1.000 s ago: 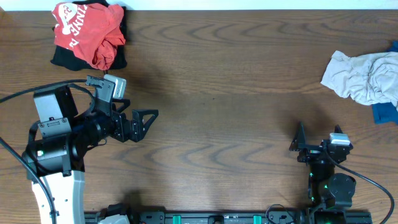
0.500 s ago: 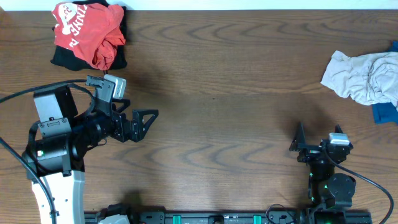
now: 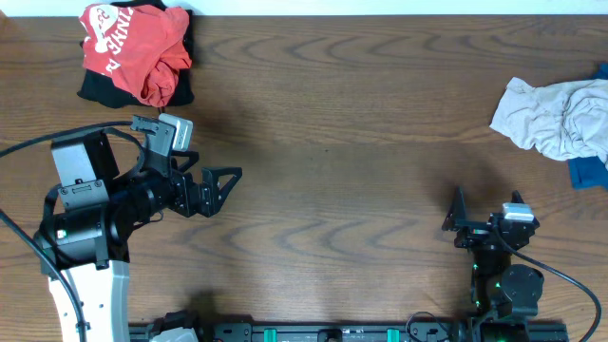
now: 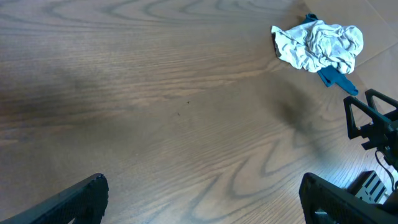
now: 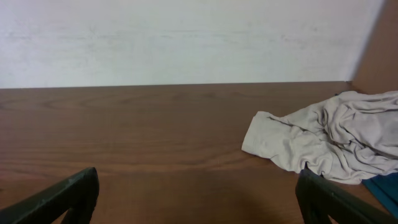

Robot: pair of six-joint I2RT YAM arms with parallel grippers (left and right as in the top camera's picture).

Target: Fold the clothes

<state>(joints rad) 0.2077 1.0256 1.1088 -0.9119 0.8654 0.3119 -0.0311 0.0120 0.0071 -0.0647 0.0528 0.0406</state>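
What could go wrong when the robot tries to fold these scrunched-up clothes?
The crumpled red-orange T-shirt lies on a black garment, so the open left gripper might pinch both. The bunched pale grey cloth overlaps a blue piece; pulling one may drag the other. Neither heap shows a clear corner to grab.

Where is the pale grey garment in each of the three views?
Overhead: pale grey garment at the right edge, upper half.
Left wrist: upper right.
Right wrist: right side, lower half.
Shared landmark: the blue piece at its edge.
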